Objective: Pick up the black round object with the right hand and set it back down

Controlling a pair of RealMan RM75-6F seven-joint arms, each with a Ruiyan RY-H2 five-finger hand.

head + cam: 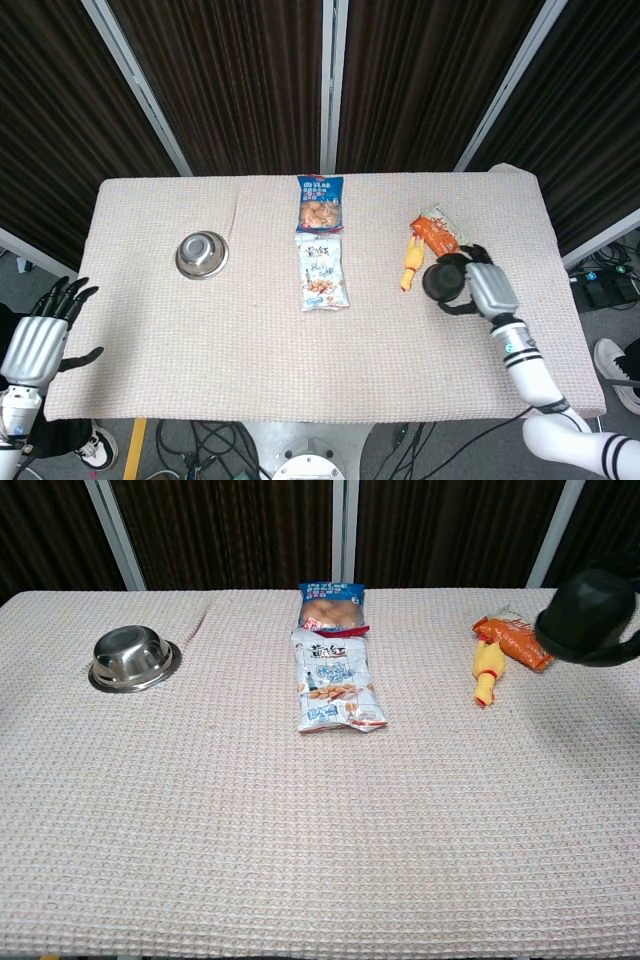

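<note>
Right hand (490, 288) holds black round object (443, 277); steel bowl (202, 254) empty

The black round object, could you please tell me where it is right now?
The black round object is held in the right hand over the table's right side, just right of the yellow rubber chicken.

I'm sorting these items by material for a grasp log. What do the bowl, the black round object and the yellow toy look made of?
Bowl: polished metal, likely stainless steel, judging by its mirror-like highlights. Black round object, held by the right hand: matte dark plastic or rubber, with hardly any glare; can't tell which. Yellow chicken toy: probably soft rubber or vinyl, smooth with a slight sheen.
</note>
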